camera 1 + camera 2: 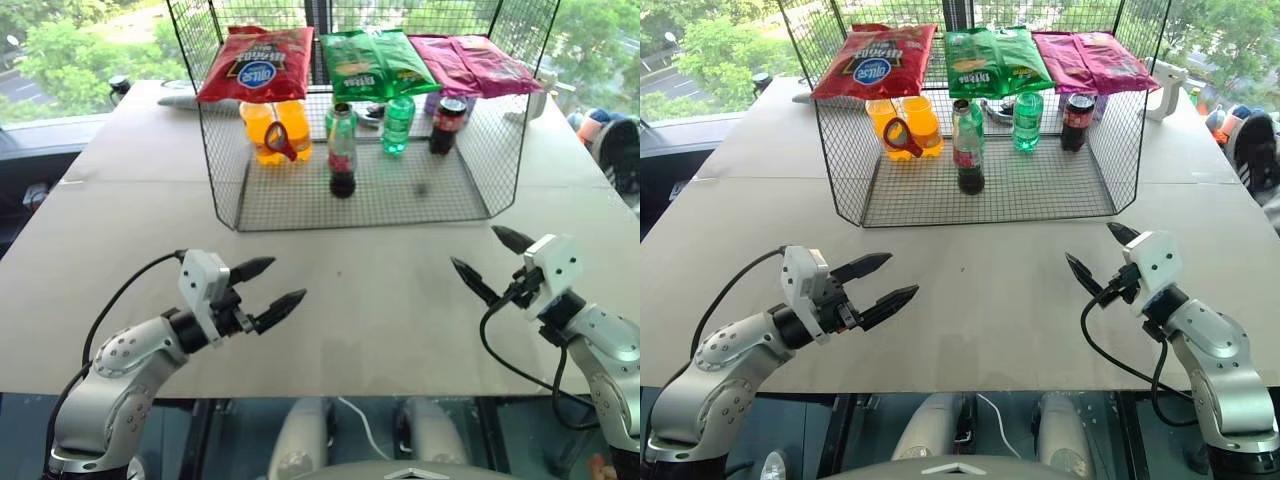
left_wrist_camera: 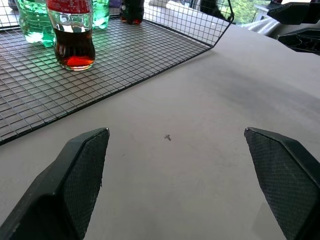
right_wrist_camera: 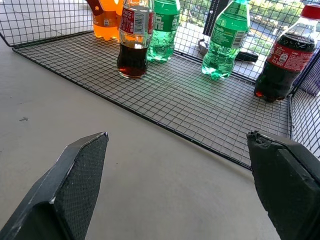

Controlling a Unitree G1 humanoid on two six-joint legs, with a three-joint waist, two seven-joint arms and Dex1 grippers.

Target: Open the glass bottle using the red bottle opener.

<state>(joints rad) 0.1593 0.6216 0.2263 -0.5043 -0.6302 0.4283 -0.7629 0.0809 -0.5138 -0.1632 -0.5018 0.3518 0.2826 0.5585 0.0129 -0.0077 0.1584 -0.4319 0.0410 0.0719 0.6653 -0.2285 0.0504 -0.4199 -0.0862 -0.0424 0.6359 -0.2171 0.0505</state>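
The glass bottle (image 1: 342, 155) stands upright on the floor of a wire cage (image 1: 400, 195), near its open front; it holds dark cola and has a red label band. To its left, the red bottle opener (image 1: 280, 143) leans against two orange bottles (image 1: 275, 128). My left gripper (image 1: 285, 280) hovers open over the table's near left, pointing toward the cage with nothing between its fingers. Over the near right, my right gripper (image 1: 476, 248) is open and empty too. Both are well short of the cage. The right wrist view shows the glass bottle (image 3: 134, 40) ahead.
Behind the glass bottle are green plastic bottles (image 1: 397, 124) and a dark red-capped cola bottle (image 1: 446, 125). Three chip bags (image 1: 372, 62) lie on the cage's top. The beige table (image 1: 380, 300) stretches between my grippers and the cage. A white object (image 1: 1162, 88) sits far right.
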